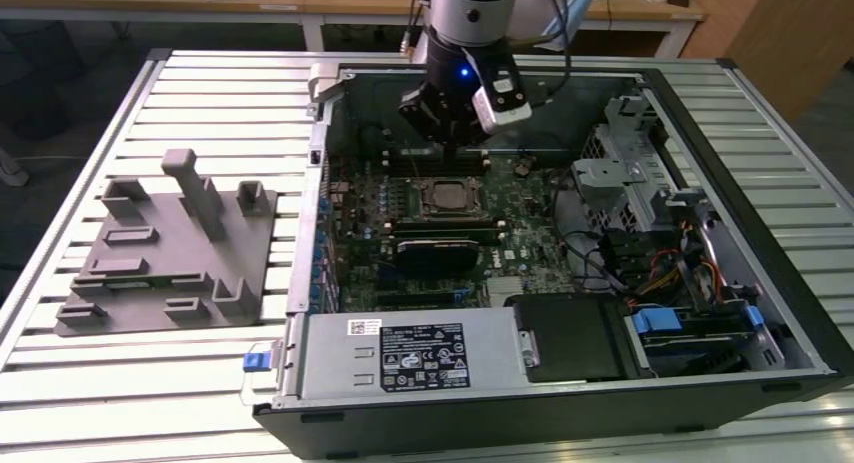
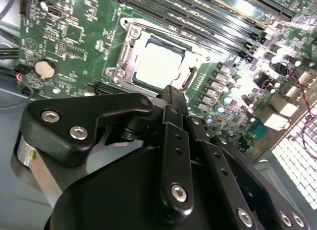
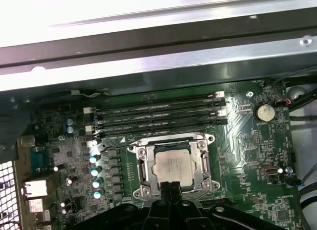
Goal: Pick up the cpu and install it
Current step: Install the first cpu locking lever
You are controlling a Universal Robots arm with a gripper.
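Note:
The cpu (image 1: 445,195) lies flat in the socket frame on the green motherboard, inside the open computer case (image 1: 310,183). Its silvery top shows in both wrist views (image 2: 158,64) (image 3: 173,165), with the metal frame around it. My gripper (image 1: 454,148) hangs above the board, just behind the socket in the exterior view and apart from the chip. Its black fingers (image 2: 170,98) (image 3: 171,189) are pressed together with nothing between them, and their tips hide one edge of the socket.
A grey plastic tray (image 1: 174,253) with upright posts sits on the slatted table at the exterior view's left. Memory slots (image 3: 158,116) run beside the socket. A power supply (image 1: 400,358) and drive cage (image 1: 627,173) fill the case's front and right.

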